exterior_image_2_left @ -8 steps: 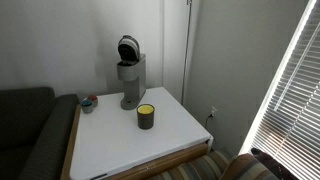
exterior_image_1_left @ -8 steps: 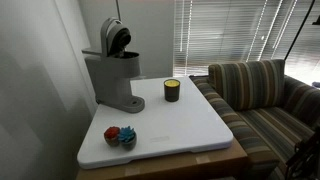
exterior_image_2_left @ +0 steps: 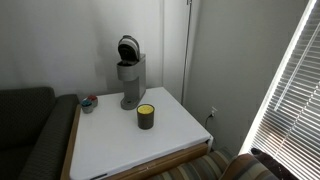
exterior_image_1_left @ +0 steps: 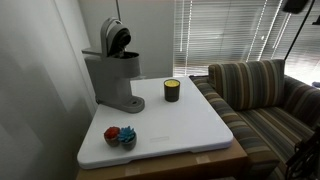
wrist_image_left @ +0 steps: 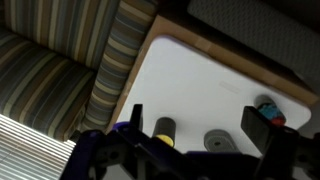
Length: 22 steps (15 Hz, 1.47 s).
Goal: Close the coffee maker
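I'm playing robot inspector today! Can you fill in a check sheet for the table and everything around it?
Surface: white table top, on a wooden frame.
Job's things: grey coffee maker at the back by the wall; its dark lid is tipped up, not yet closed.
Clutter: small dark jar with a yellow top beside the machine; little red and blue thing near a front corner.
Grippers: gripper high above the table in the wrist view, jaws apart, holding nothing.
Cables: a cord plugged into the wall outlet by the table.
Surroundings: striped sofa next to the table, window blinds behind it.
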Available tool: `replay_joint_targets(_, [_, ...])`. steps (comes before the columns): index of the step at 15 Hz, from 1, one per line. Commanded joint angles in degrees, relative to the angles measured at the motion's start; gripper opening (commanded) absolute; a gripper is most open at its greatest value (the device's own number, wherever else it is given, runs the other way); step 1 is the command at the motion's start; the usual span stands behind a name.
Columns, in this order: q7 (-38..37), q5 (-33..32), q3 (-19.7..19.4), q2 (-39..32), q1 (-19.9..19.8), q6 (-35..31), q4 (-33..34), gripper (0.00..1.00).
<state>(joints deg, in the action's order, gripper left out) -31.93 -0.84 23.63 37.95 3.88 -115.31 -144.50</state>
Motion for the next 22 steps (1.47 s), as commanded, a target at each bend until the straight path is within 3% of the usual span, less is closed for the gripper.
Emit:
replay_joint_targets(1, [-6.75,-2.62,-0.26,-8.93,-5.04,-15.25,2.46,1.0])
replay_joint_targets(5, [-20.45,-9.44,1.54,-19.03,-11.33,-32.84,6.12,1.0])
replay_joint_targets(6, [-15.88,-7.71,-1.43,-13.39,-6.73,-28.35,2.5,1.0])
replay_joint_targets(8, [-19.61,-9.73,-1.58,-17.6,-7.99,-31.9,4.45,1.0])
replay_joint_targets(14, [-19.89,-11.68,-1.9,-20.78,-8.3,-35.08,6.9,1.0])
replay_joint_targets(19, [-16.47,-18.27,-5.78,-31.32,-10.26,-39.71,17.58,1.0])
replay_joint_targets(21, [-13.9,-17.62,-8.31,-37.91,-8.43,-39.55,24.63,1.0])
replay_joint_targets(22, [-12.75,-16.0,-7.09,-40.9,-9.66,-38.37,28.1,1.0])
